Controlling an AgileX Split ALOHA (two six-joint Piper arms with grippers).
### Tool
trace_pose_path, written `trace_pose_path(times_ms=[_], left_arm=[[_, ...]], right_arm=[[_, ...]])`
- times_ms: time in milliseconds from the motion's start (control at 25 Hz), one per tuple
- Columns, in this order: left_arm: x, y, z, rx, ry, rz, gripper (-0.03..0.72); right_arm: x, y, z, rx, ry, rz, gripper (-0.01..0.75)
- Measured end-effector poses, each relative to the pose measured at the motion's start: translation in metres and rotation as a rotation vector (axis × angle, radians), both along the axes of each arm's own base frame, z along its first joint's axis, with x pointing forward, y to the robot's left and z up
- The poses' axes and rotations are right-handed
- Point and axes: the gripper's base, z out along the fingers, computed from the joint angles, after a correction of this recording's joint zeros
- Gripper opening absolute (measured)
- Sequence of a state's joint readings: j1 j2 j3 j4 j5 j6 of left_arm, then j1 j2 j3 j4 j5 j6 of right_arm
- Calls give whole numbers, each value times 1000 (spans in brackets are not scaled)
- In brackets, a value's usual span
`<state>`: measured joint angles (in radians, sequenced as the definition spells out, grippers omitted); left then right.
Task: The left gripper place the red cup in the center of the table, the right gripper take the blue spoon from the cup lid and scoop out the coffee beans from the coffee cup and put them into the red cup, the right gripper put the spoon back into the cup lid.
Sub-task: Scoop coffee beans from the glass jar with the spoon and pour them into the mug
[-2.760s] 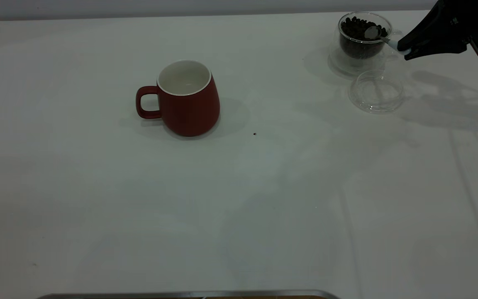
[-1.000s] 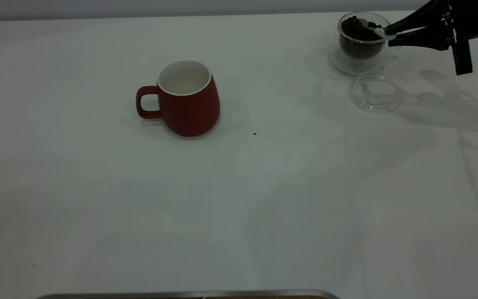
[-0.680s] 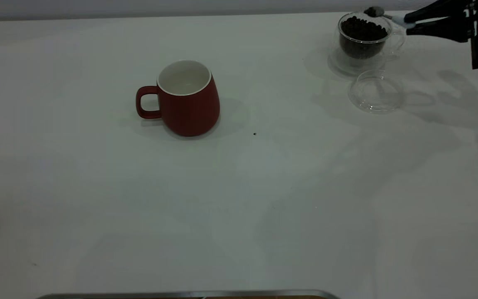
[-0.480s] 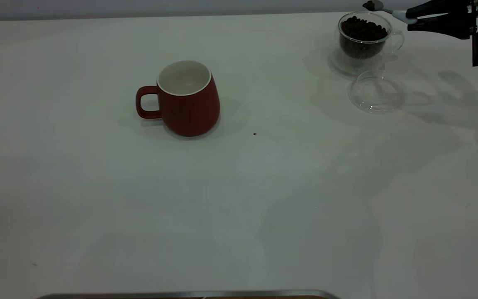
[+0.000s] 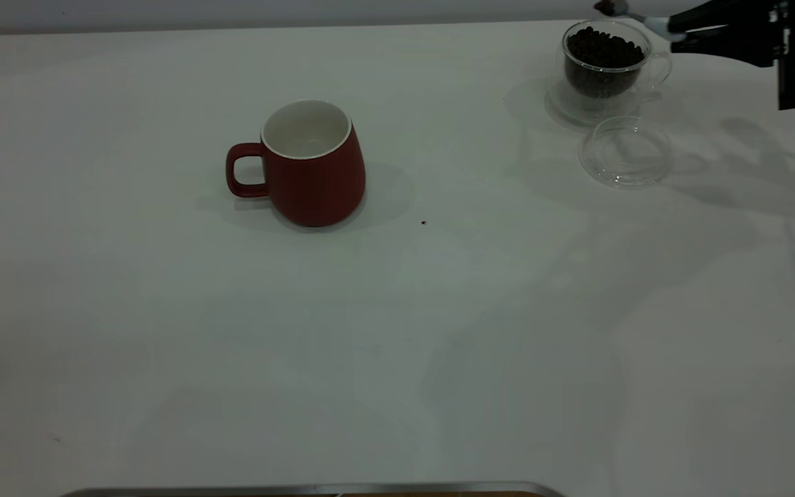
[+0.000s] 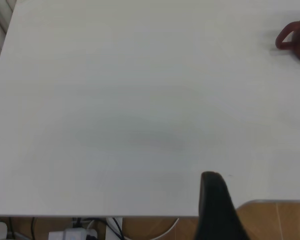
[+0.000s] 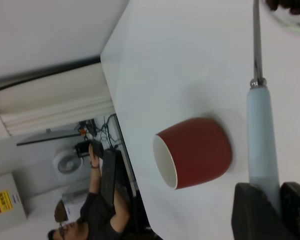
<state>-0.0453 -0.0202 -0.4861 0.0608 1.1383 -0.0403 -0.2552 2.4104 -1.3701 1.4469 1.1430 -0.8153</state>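
Note:
The red cup [image 5: 311, 166] stands upright near the middle of the table [image 5: 397, 331], handle to the left; it also shows in the right wrist view [image 7: 195, 150] and at the edge of the left wrist view [image 6: 296, 37]. My right gripper [image 5: 673, 31] is shut on the blue spoon [image 5: 656, 24] by its pale handle [image 7: 262, 130]. It holds the spoon level above the far rim of the coffee cup [image 5: 604, 65]. A few dark beans lie in the spoon's bowl [image 5: 608, 8]. Coffee beans [image 5: 601, 48] fill the glass cup. The cup lid [image 5: 625, 152] lies bare in front of it. My left gripper [image 6: 215, 200] hangs over the table's near edge.
A tiny dark speck [image 5: 424, 222] marks the table right of the red cup. Brown floor shows through a metal-edged cut-out in the near side. Beyond the table's far corner a person [image 7: 90, 210] sits among equipment.
The right gripper dug the spoon into the beans, lifted it out of the coffee cup with beans in its bowl, and has since drifted slightly left and up.

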Motion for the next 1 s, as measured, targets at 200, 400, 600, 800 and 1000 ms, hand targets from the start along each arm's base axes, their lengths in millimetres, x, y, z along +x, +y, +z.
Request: trace_pose_path(times_ms=[200,400,600,800,1000], left_arm=[[0,0,0,0,0,0,515],[0,0,0,0,0,0,515],[0,0,0,-1,0,1,515],[0,0,0,-2,0,2,515],[0,0,0,-2,0,2,515]], right_arm=[[0,29,0,-5,-3,75,103],[-2,59,-1,-16,-10,165,103],[-6,88,-1,-17,-13,238,103],[-12,118,-1,-17,-13,311,103],[-18,144,-1,-16,-14,375,103]])
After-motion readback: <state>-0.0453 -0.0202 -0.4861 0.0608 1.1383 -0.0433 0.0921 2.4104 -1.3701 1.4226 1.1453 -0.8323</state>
